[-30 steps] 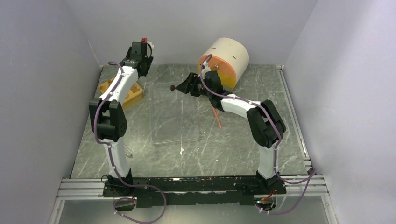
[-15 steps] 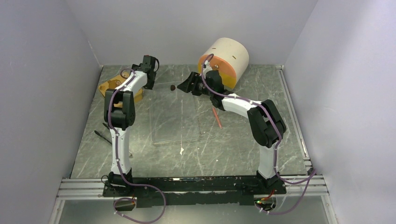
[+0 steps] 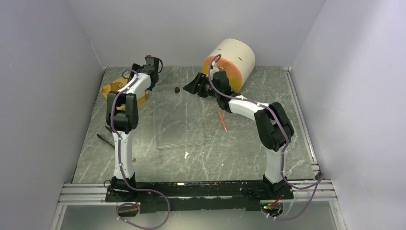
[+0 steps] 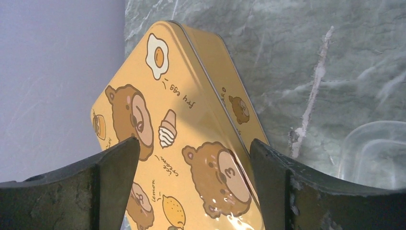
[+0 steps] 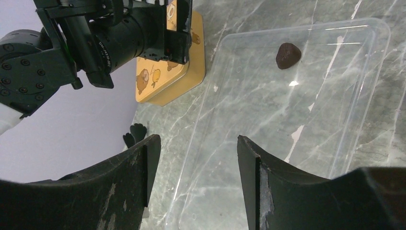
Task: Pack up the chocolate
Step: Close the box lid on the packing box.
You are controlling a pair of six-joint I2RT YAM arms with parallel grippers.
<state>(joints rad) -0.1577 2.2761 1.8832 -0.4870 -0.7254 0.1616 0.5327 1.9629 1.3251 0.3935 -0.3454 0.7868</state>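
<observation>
Lying just inside the far edge of the clear plastic tray [image 3: 179, 124], one dark brown piece of chocolate [image 3: 177, 89] rests on the tray floor, touching nothing else. In the right wrist view the same piece [image 5: 288, 55] sits alone near the tray's far rim, well beyond the fingers.

The right gripper [image 5: 194, 143] hangs over the tray with its jaws apart and nothing between them; only the tray and the grey marble table [image 3: 239, 143] show through the gap. From above, this arm reaches in from the right, and its tip ends just right of the chocolate without touching it.

The left gripper [image 4: 194, 146] is stretched toward the far left corner. Its jaws stand wide apart, and no contact with anything shows. Between its fingers the wrist camera sees a yellow tin [image 4: 191, 143] (its lid printed with bears, a fried egg, an ice cream and a lemon) lying flat on the table against the left wall. A rounded corner of the clear tray shows at the lower right of that view, beside the tin.

Behind the right arm, at the far side, a round cream and orange container [image 3: 234, 55] lies on its side. A thin orange-red stick [image 3: 222, 120] lies on the table just right of the tray. A small black object [image 3: 104, 139] lies near the left arm, its kind unclear.
</observation>
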